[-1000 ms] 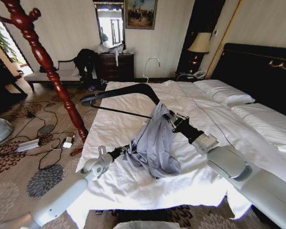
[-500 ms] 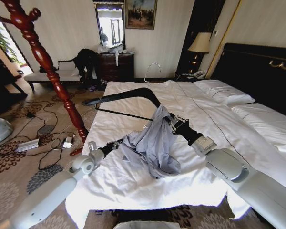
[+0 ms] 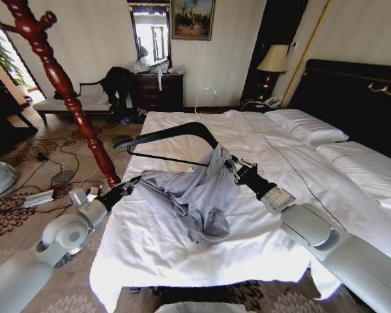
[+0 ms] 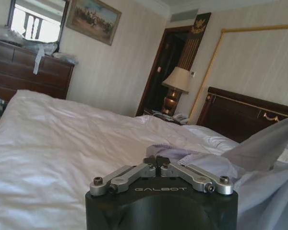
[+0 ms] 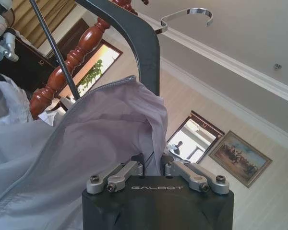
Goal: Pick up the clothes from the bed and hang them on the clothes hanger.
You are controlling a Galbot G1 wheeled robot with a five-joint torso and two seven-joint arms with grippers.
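Over the bed's near half: shirt [image 3: 199,192] hanging between both arms, one end draped on the clothes hanger [image 3: 176,134], its low folds sagging near the sheet.
Change: left gripper [image 3: 127,188] pulling its cloth edge out toward the bed's left side; shirt now spreading wider than 1 s ago, hanger staying at about the same height.
Left claw: pinched closed on a hem.
Right gripper [image 3: 231,166]: closed, clamping hanger arm with cloth over it.
Meaning: likely opening the shirt to thread the free hanger arm.
Surface: bed [image 3: 300,163], white sheets, rumpled.
Room: red wooden post [image 3: 62,85], dresser [image 3: 158,90], lamp [image 3: 272,60].
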